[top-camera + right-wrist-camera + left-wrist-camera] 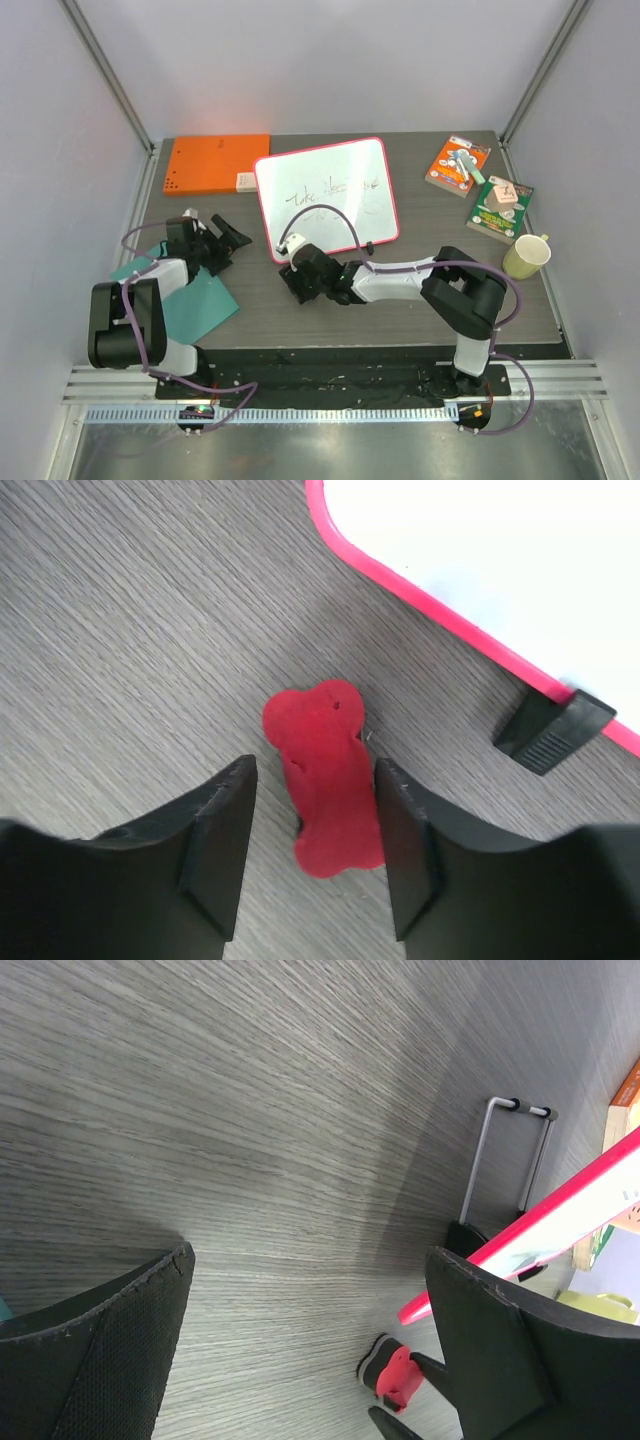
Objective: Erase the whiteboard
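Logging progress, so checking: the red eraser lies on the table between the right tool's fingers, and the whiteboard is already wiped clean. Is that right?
Not quite. The whiteboard is not wiped clean: the top external view shows dark handwriting on it. The rest holds: the red eraser lies on the table between the fingers of the right tool.

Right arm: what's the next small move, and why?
Probably close the right gripper on the eraser. Its jaws stand open on either side of the red eraser, which lies on the table just off the whiteboard corner, and a gap shows on one side. The writing is unwiped, so the eraser likely has to be gripped first.
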